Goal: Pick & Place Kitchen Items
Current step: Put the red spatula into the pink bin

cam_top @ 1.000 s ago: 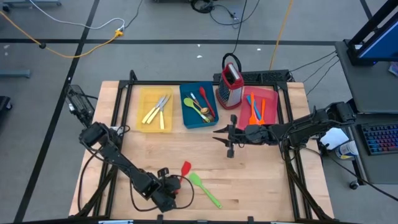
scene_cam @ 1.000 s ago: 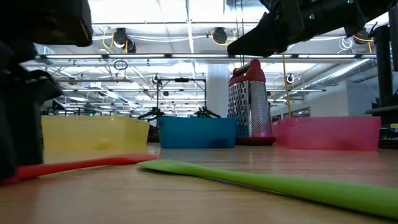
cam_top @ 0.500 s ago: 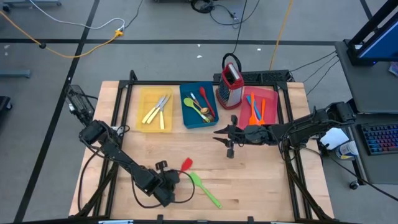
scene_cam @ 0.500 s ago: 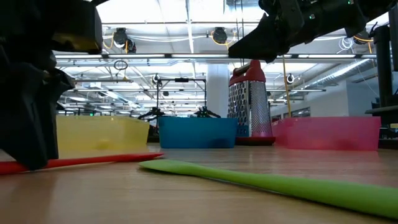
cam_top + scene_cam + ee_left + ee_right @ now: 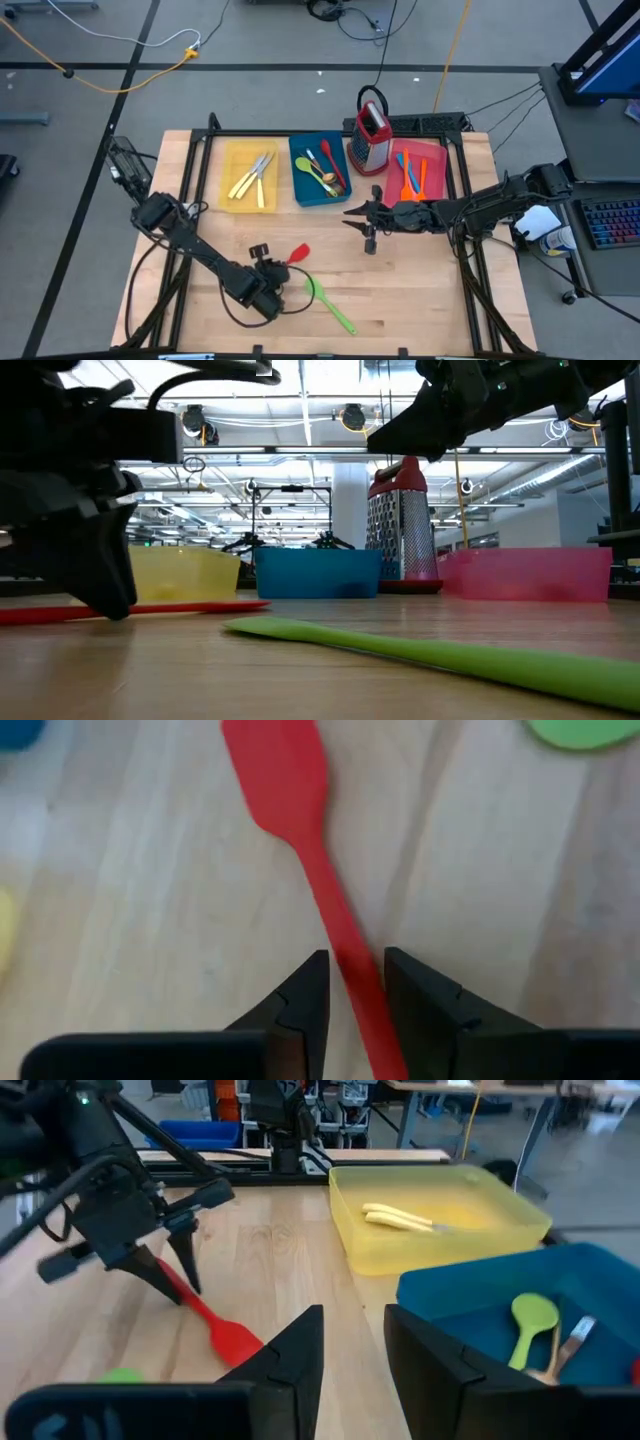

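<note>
- The left end effector (image 5: 355, 995) is part open around the red spatula (image 5: 300, 850) handle, low over the worktop (image 5: 420, 290).
- The right end effector (image 5: 350, 216) hovers mid-worktop, its fingers narrowly parted, holding nothing.

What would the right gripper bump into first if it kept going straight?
Nothing close. The right gripper points across bare wooden table toward the left gripper at the red silicone spatula.

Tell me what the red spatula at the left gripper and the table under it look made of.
Red flat-bladed spatula: likely silicone or soft plastic, one matte uniform colour, no glare. Table: pale wood, visible grain and plank seams. The left gripper is part open around the spatula's handle.
</note>
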`<action>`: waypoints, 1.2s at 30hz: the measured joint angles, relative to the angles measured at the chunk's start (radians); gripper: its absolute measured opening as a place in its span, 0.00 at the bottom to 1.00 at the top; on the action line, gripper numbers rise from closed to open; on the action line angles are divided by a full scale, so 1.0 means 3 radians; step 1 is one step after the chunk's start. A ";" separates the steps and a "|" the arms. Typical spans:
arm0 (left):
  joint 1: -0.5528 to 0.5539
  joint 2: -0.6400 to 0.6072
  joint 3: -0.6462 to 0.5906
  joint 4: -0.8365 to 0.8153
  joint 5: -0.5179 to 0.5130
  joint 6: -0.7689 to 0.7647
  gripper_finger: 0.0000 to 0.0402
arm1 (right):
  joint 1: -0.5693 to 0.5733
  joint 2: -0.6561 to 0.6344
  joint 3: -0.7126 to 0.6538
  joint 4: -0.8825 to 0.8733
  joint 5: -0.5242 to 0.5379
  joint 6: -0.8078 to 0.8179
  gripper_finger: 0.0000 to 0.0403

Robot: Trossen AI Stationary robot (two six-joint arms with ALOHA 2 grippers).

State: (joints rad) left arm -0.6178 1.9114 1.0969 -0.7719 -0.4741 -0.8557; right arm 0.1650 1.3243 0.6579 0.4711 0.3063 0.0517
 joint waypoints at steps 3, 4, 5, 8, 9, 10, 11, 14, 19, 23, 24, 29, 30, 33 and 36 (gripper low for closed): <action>0.0061 0.0001 -0.0001 0.0004 -0.0019 0.0129 0.25 | 0.0000 0.0091 0.0000 -0.0007 -0.0002 0.0155 0.25; 0.0082 0.0001 -0.0001 0.0010 -0.0015 0.0166 0.25 | 0.0000 0.0131 -0.0002 -0.0017 -0.0006 0.0152 0.25; 0.0106 0.0001 -0.0001 0.0012 -0.0001 0.0187 0.25 | 0.0000 0.0186 -0.0003 0.0004 -0.0041 0.0120 0.25; 0.0192 -0.0004 0.0003 0.0027 0.0084 0.0306 0.25 | 0.0000 0.0447 -0.0003 0.0255 -0.0291 -0.0015 0.25; 0.0218 -0.0004 0.0003 0.0028 0.0093 0.0340 0.25 | 0.0000 0.0540 -0.0003 0.0380 -0.0387 -0.0076 0.25; 0.0240 -0.0004 0.0004 0.0035 0.0096 0.0380 0.25 | 0.0002 0.0636 -0.0004 0.0544 -0.0480 -0.0139 0.25; 0.0261 -0.0004 0.0004 0.0043 0.0113 0.0416 0.25 | 0.0003 0.0736 -0.0004 0.0755 -0.0581 -0.0192 0.25; 0.0333 -0.0004 0.0005 0.0045 0.0231 0.0560 0.25 | 0.0003 0.0982 0.0001 0.1177 -0.0833 -0.0310 0.25; 0.0417 -0.0014 -0.0048 0.0086 0.0460 0.0814 0.25 | 0.0002 0.1267 0.0049 0.1318 -0.0865 -0.0332 0.33; 0.0443 -0.0028 -0.0113 0.0134 0.0487 0.0817 0.25 | 0.0000 0.1531 0.0193 0.1308 -0.0865 -0.0393 0.43; 0.0444 -0.0028 -0.0116 0.0140 0.0488 0.0826 0.24 | 0.0000 0.1598 0.0237 0.1302 -0.0865 -0.0417 0.45; 0.0438 -0.0028 -0.0132 0.0255 0.0491 0.1004 0.11 | -0.0006 0.1975 0.0535 0.1298 -0.0865 -0.0425 0.51; 0.0438 -0.0028 -0.0132 0.0262 0.0487 0.1018 0.08 | -0.0010 0.2053 0.0605 0.1304 -0.0866 -0.0431 0.51; 0.0439 -0.0031 -0.0131 0.0264 0.0467 0.1014 0.03 | -0.0019 0.2257 0.0797 0.1256 -0.0941 -0.0550 0.51; 0.0431 -0.0031 -0.0131 0.0302 0.0442 0.1014 0.05 | -0.0025 0.2443 0.1007 0.1080 -0.1105 -0.0686 0.51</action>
State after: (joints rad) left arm -0.4886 1.9022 1.0576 -0.6812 -0.3416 -0.5514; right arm 0.1574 2.0572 0.9600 0.7952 -0.0253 -0.1540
